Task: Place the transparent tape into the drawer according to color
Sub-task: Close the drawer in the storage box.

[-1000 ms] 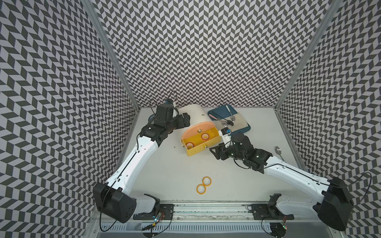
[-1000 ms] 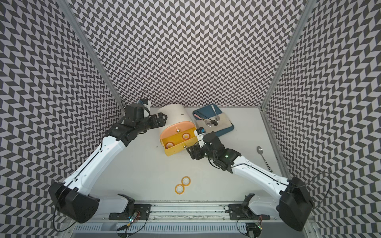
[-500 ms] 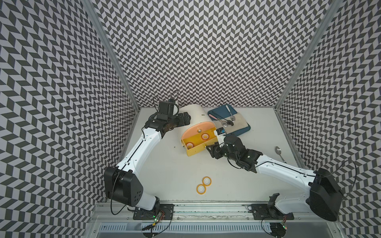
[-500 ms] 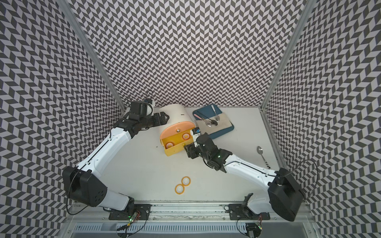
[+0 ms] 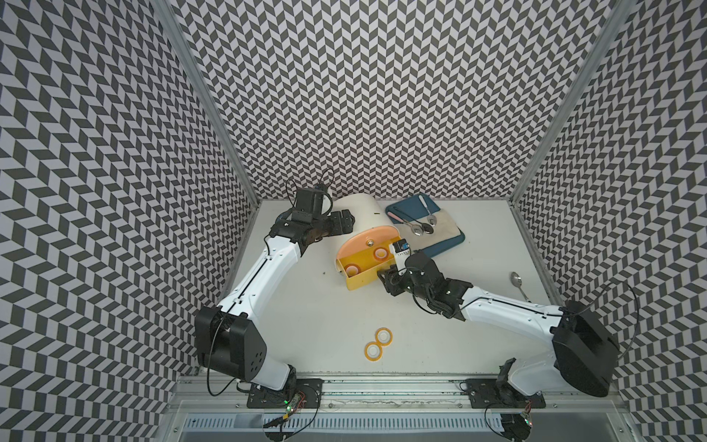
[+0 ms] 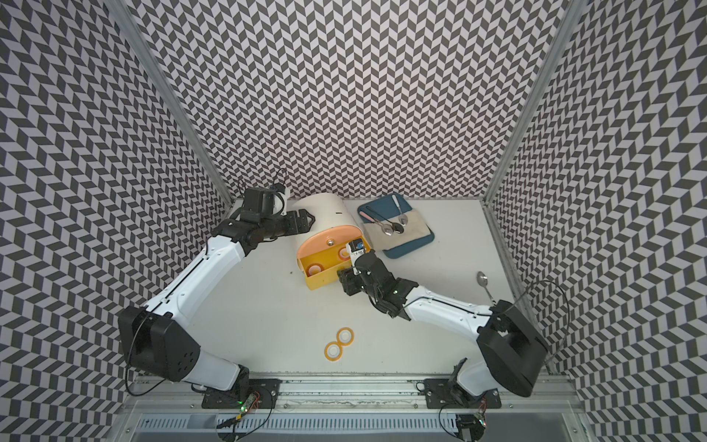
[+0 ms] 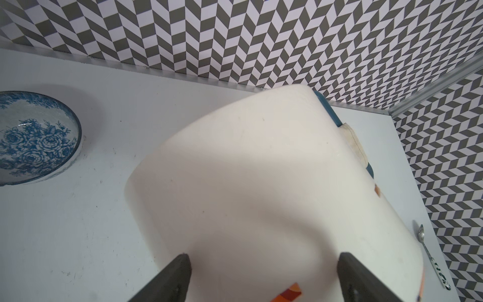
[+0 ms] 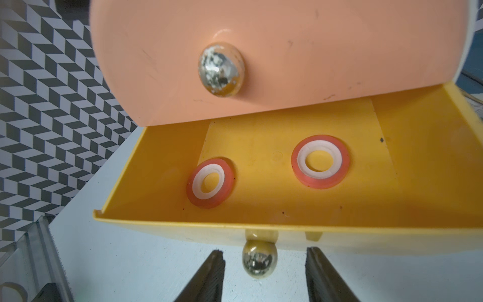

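a: what do we find on the counter [image 5: 306, 306]?

b: we find a cream cabinet [image 5: 367, 214]. its yellow drawer [image 5: 363, 282] is pulled out at the bottom, and a peach drawer front [image 8: 261, 52] sits closed above it.

a: where is the transparent tape [image 6: 344, 335]?

b: a pink-red ring [image 8: 210, 183] and a second pink-red ring [image 8: 320, 164] lie inside the yellow drawer, apart from each other. a yellow-orange ring [image 5: 383, 336] and a second yellow-orange ring [image 5: 373, 350] lie flat on the counter, touching each other, well apart from the drawer and nearer the front rail.

a: and the two arms?

b: the right gripper [image 8: 265, 251] is at the drawer's front. its jaws stand apart, one on each side of the round metal knob [image 8: 259, 258], with a gap showing on both sides. the left gripper [image 7: 264, 256] is at the cabinet's left side in both top views, jaws spread wide by the cream shell. we cannot tell whether they touch it.
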